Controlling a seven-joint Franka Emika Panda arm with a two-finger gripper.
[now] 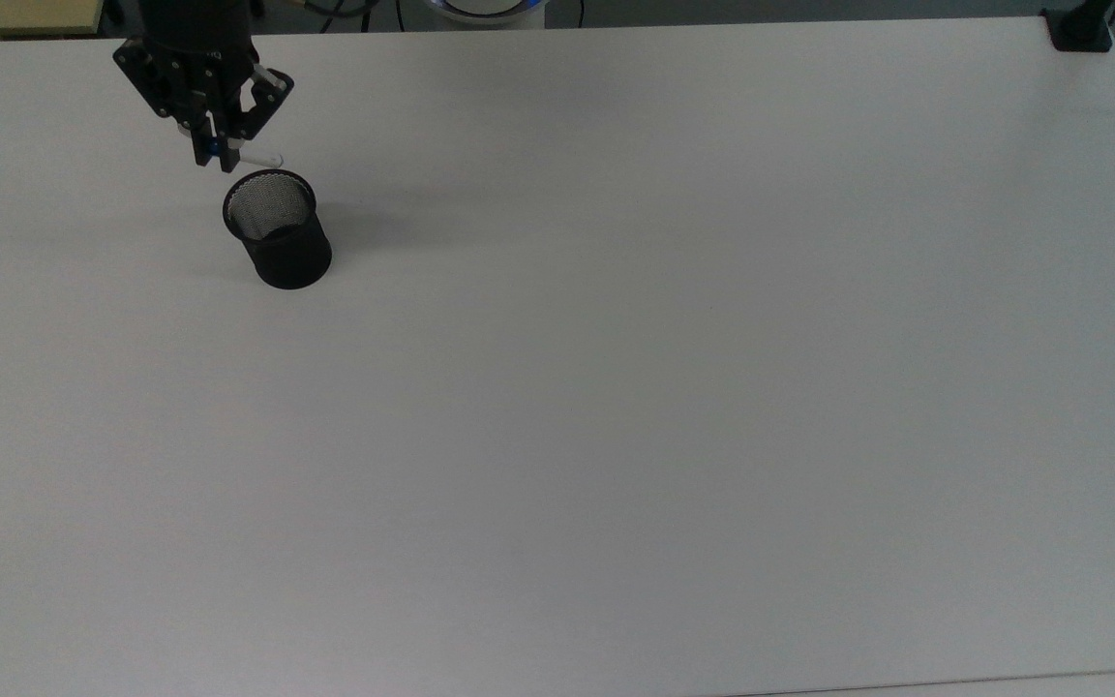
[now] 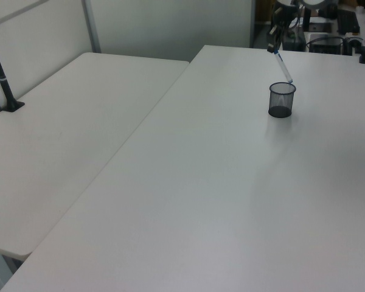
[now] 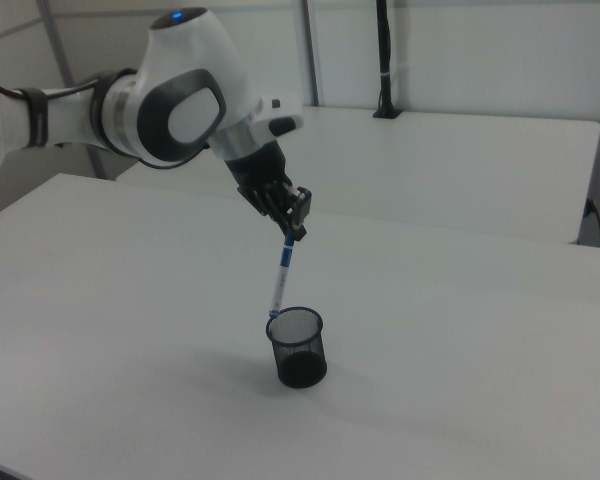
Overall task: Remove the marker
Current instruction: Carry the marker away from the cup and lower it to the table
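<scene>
The black two-finger gripper (image 3: pixel 292 229) was clamped on the blue cap end of the slim white-barrelled marker (image 3: pixel 280 276), which hung tilted, its lower tip level with the rim of the black mesh cup (image 3: pixel 298 348). The marker was judged light, rigid and smooth; a cap-end grip allows swinging.
</scene>
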